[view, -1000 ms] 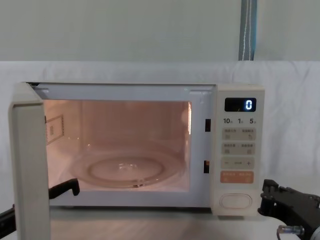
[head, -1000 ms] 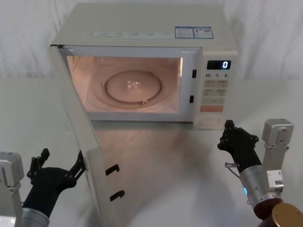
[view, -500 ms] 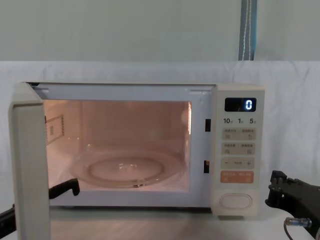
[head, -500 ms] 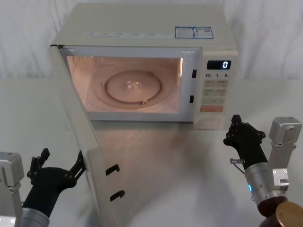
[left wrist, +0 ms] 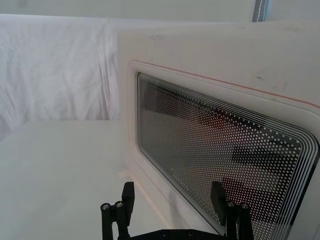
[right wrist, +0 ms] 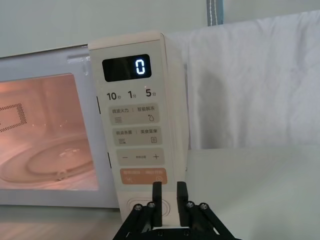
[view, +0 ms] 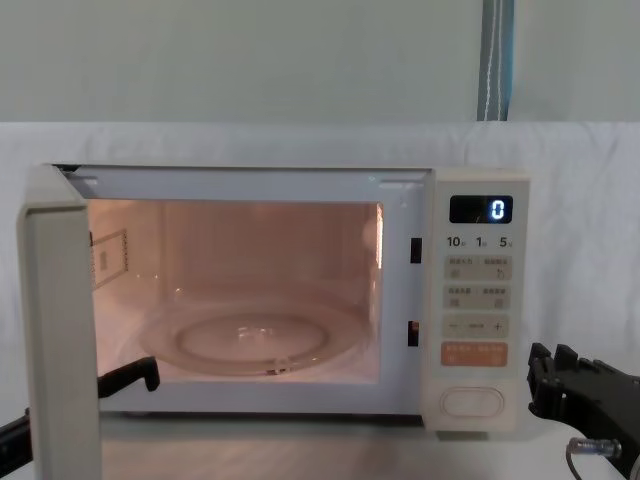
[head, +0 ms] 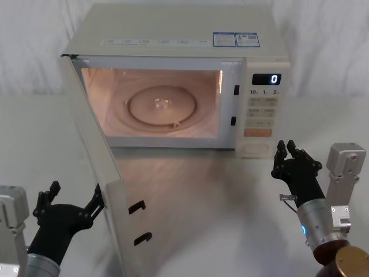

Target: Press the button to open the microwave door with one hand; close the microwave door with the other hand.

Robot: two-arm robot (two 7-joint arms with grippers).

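The microwave door (head: pixel 92 144) stands swung wide open to the left, and the lit cavity (head: pixel 155 104) shows a glass turntable. My left gripper (head: pixel 76 193) is low at the front left, open, on the door's outer side; in the left wrist view the gripper (left wrist: pixel 172 190) faces the door's dotted window (left wrist: pixel 215 125) close up. My right gripper (head: pixel 286 144) hovers just right of the oval button (head: pixel 255 150) without touching it. The right wrist view shows this gripper (right wrist: pixel 169 187) open by a narrow gap, in front of the button (right wrist: pixel 137 206).
The control panel (view: pixel 478 300) shows a lit "0" display (view: pixel 481 209). A white cloth covers the table (head: pixel 202 208) and hangs behind. One latch hook (view: pixel 128 376) pokes past the door edge (view: pixel 60 340) in the chest view. Open tabletop lies in front of the cavity.
My right gripper pulled back from the button, shifting right, and its fingers parted slightly. The door and my left gripper have not moved.
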